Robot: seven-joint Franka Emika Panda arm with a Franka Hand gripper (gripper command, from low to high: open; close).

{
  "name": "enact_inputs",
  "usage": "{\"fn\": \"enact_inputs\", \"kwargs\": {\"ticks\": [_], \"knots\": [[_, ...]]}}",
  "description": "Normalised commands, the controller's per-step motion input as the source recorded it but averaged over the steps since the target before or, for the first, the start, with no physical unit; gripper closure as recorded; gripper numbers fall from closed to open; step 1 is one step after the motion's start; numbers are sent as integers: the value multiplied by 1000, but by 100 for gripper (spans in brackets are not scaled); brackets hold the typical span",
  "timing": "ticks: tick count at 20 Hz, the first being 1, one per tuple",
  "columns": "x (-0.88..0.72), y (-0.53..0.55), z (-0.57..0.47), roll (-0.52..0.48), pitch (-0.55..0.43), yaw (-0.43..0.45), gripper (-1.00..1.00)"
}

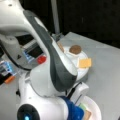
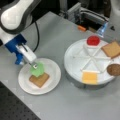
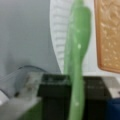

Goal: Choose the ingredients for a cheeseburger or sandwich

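Front view, arm side: the arm's bulk fills the frame; behind it the segmented tray (image 1: pixel 83 72) shows the patty (image 1: pixel 75 49) and cheese square (image 1: pixel 85 63). The gripper itself is partly hidden here.
Front view, table side: gripper (image 2: pixel 35 66) over the paper plate (image 2: pixel 53 75), pinching the green lettuce (image 2: pixel 37 70) just above a bread square (image 2: pixel 39 80). Tomato disc (image 2: pixel 93 40) and a second bread square (image 2: pixel 111 49) sit in tray segments; bare table between plate and tray.
Wrist view: lettuce (image 3: pixel 77 57) edge-on, clamped between the fingers, bread square (image 3: pixel 108 35) to its right.
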Motion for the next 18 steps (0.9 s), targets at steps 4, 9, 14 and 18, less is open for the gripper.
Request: {"fn": "enact_inputs", "kwargs": {"ticks": [4,9,14,18], "knots": [[160,-132,-107,50,-38,121,100],[199,-177,-166,63,-67,148,100],[204,-205,-165,112,-57,145,100],[226,-239,-135,158,-51,130,100]]}}
